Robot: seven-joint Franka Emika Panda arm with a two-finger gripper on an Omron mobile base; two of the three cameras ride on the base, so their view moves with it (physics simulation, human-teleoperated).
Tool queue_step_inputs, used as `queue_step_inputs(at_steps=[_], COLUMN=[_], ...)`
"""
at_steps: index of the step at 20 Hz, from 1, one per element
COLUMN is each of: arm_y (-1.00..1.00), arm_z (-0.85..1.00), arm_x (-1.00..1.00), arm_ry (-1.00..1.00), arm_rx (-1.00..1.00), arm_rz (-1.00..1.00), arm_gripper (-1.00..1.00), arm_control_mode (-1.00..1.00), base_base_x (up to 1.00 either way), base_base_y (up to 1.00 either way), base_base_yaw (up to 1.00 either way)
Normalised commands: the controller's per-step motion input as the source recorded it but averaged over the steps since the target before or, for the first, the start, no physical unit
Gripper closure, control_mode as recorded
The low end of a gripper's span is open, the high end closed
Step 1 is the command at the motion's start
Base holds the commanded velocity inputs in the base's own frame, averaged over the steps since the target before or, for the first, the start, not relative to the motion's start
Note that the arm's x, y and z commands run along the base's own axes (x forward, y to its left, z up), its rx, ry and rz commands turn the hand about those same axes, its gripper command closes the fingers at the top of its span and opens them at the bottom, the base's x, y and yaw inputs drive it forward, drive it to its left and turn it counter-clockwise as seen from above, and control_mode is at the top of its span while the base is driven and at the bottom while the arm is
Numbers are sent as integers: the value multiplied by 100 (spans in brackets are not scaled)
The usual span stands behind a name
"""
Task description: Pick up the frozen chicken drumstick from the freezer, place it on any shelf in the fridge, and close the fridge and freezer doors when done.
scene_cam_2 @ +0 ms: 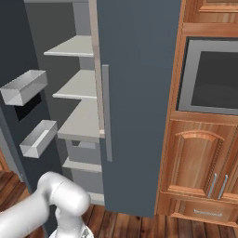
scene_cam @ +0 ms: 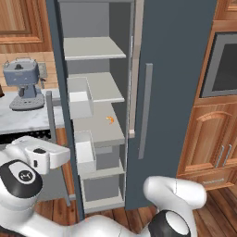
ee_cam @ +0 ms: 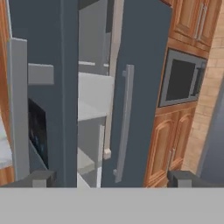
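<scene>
Two doors noted: freezer door (scene_cam_2: pixel 23 121) stands open, fridge door (scene_cam: pixel 173 92) shut. My gripper (ee_cam: pixel 111 178) is spread wide, empty. Orange piece (scene_cam: pixel 110 120) on shelf (scene_cam: pixel 99 125).

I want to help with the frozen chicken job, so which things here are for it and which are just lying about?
For the job: tall grey-lined open freezer; its flat pale grey shelf; open slate-blue freezer door with black dispenser panel; shut plain slate-blue fridge door.
Just lying about: tiny orange curled piece; blue-grey coffee machine; grey built-in oven; brown wooden cabinets.
</scene>
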Motion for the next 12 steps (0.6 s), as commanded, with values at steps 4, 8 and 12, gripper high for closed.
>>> queue_step_inputs(at_steps=[4, 8, 12], arm_y=[38, 38, 35], arm_z=[-33, -25, -24], arm_x=[32, 38, 46], arm_ry=[-2, -1, -1], arm_rx=[-2, -1, 0], arm_rz=[-7, -6, -10], arm_gripper=[-100, -100, -100], arm_control_mode=[-100, -100, -100], base_base_x=[0, 0, 0], base_base_y=[0, 0, 0], base_base_yaw=[0, 0, 0])
